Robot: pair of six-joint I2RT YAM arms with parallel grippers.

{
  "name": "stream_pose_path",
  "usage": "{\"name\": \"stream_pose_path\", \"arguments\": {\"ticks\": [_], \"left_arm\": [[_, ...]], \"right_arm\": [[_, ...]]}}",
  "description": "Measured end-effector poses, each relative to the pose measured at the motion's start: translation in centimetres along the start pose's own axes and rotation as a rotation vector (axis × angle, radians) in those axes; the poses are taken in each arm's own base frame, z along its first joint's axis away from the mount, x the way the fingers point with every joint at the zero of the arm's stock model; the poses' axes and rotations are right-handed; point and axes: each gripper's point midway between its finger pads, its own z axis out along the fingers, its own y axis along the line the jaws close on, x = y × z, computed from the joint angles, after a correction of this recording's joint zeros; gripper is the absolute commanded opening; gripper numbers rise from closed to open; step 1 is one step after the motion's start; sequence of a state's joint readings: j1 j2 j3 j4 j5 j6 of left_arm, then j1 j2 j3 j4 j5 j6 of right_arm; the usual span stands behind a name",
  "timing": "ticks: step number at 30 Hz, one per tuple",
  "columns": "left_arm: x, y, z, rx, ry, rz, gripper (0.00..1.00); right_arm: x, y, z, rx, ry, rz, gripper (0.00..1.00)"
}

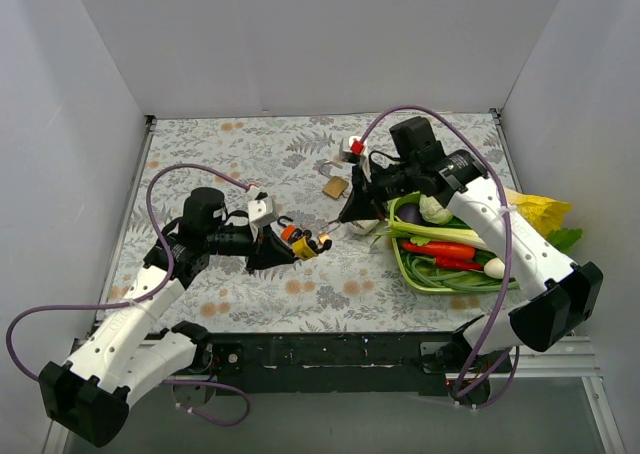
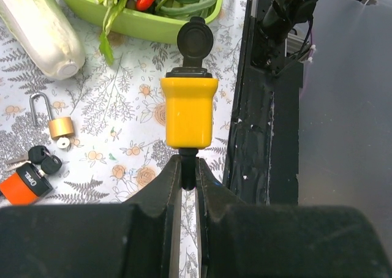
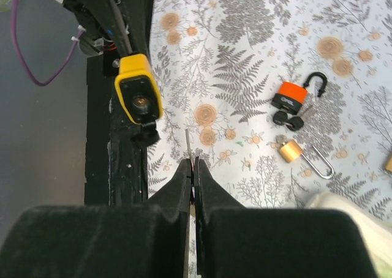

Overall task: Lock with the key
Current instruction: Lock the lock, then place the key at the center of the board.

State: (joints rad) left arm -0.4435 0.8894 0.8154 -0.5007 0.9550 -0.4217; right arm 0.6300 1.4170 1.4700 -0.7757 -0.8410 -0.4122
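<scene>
Key gripped and aimed, already drawn back out of the lock.
My left gripper (image 2: 188, 168) is clamped on the black shackle (image 2: 189, 175) of the yellow padlock (image 2: 189, 111), holding it in the air over the middle of the table (image 1: 250, 144), keyhole (image 3: 139, 100) facing my right arm. My right gripper (image 3: 193, 168) is pinched tight on the key (image 3: 187, 146), whose blade points toward the padlock but stays apart from it. Insertion and the turn are, I judge, both done. Both forearms reach inward, wrists facing each other.

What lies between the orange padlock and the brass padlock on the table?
Two black-headed keys lie there, right beside the orange padlock, with a small pale disc nearer the brass padlock. Both wrist views show this.
</scene>
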Motion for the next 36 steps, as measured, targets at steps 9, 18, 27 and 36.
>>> {"name": "stream_pose_path", "arguments": {"ticks": [9,18,27,36], "left_arm": [[0.6,3.9,-2.2,-0.158,-0.045,-0.206,0.0],[0.2,10.4,-5.1,-0.371,-0.17,-0.518,0.0],[0.1,12.0,-6.1,-0.432,-0.212,-0.594,0.0],[0.4,12.4,-6.2,-0.455,-0.207,-0.603,0.0]], "right_arm": [[4.4,-2.5,0.1,0.078,0.074,0.053,0.01],[14.5,-2.1,6.6,0.049,0.353,0.082,0.01],[20.8,-5.5,8.1,0.149,0.49,0.144,0.01],[21.8,-7.5,8.5,0.209,0.5,0.111,0.01]]}}
